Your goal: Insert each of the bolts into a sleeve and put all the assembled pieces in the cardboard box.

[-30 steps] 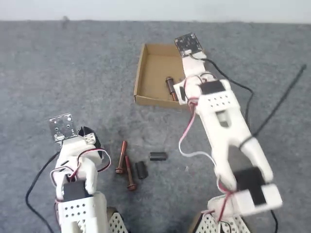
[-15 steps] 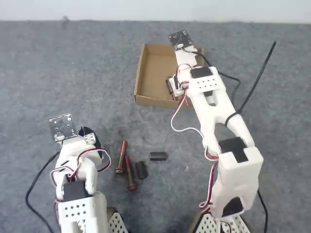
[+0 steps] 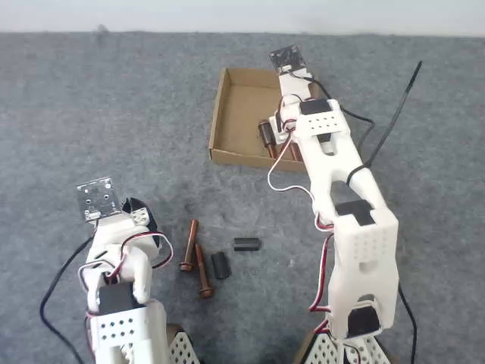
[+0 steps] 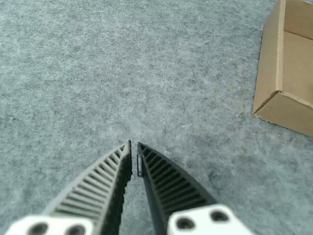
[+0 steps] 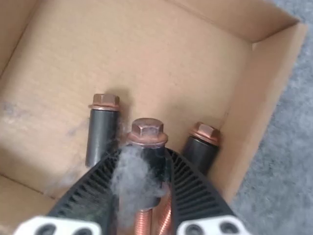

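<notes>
My right gripper (image 5: pixel 144 159) is shut on an assembled bolt-and-sleeve piece (image 5: pixel 146 142) and holds it inside the cardboard box (image 3: pixel 227 98), near its front right corner. Two more assembled pieces lie on the box floor, one (image 5: pixel 102 129) on each side (image 5: pixel 202 146) of the held one. In the high view the right gripper (image 3: pixel 276 136) is over the box. On the carpet lie two copper bolts (image 3: pixel 189 244) (image 3: pixel 201 271) and two black sleeves (image 3: pixel 220 265) (image 3: pixel 246 244). My left gripper (image 4: pixel 134 152) is shut on nothing and sits at the front left (image 3: pixel 135 211).
Grey carpet covers the table. A corner of the cardboard box (image 4: pixel 286 88) shows far off in the left wrist view. The right arm's cables (image 3: pixel 292 182) hang over the carpet between the box and the loose parts.
The right arm has lowered its gripper into the box, still holding the assembled piece. The left arm, bolts and sleeves have stayed put.
</notes>
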Motion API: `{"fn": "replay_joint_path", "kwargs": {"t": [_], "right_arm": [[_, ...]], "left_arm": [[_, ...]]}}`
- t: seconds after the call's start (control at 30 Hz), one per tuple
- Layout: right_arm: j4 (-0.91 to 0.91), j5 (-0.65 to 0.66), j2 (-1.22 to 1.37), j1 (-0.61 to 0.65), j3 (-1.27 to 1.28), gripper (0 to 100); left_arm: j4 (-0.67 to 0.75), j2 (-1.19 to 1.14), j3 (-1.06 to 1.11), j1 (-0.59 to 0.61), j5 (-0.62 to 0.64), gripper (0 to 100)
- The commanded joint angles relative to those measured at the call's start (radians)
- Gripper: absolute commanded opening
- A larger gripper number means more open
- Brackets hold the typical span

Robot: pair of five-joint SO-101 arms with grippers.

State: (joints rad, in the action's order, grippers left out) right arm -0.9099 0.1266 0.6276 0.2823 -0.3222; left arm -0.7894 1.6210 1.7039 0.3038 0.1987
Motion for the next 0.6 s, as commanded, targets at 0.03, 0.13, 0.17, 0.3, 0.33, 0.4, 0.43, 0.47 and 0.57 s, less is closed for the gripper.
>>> {"fn": "replay_joint_path", "kwargs": {"t": [0.03,0.13,0.17,0.3,0.33,0.4,0.43,0.47,0.57], "right_arm": [[-0.001,0.003,-0.01,-0.025,-0.103,6.8],[-0.022,0.009,-0.007,-0.027,-0.104,10.9],[-0.033,0.009,-0.007,-0.028,-0.106,10.8],[-0.084,0.009,-0.028,-0.024,-0.107,10.8],[-0.101,0.009,-0.039,-0.024,-0.107,10.8],[-0.14,0.009,-0.067,-0.022,-0.107,10.7],[-0.163,0.009,-0.087,-0.022,-0.107,10.7],[-0.189,0.009,-0.108,-0.022,-0.107,10.7],[-0.28,0.009,-0.182,-0.022,-0.107,8.9]], "left_arm": [[-0.005,0.021,-0.012,0.005,-0.011,2],[-0.005,0.021,-0.012,0.005,-0.011,2],[-0.005,0.021,-0.012,0.005,-0.011,2],[-0.005,0.021,-0.012,0.005,-0.011,2],[-0.005,0.021,-0.012,0.005,-0.011,2],[-0.005,0.021,-0.012,0.005,-0.011,2],[-0.005,0.021,-0.012,0.005,-0.011,2],[-0.005,0.021,-0.012,0.005,-0.011,2],[-0.005,0.021,-0.012,0.005,-0.011,2]]}}
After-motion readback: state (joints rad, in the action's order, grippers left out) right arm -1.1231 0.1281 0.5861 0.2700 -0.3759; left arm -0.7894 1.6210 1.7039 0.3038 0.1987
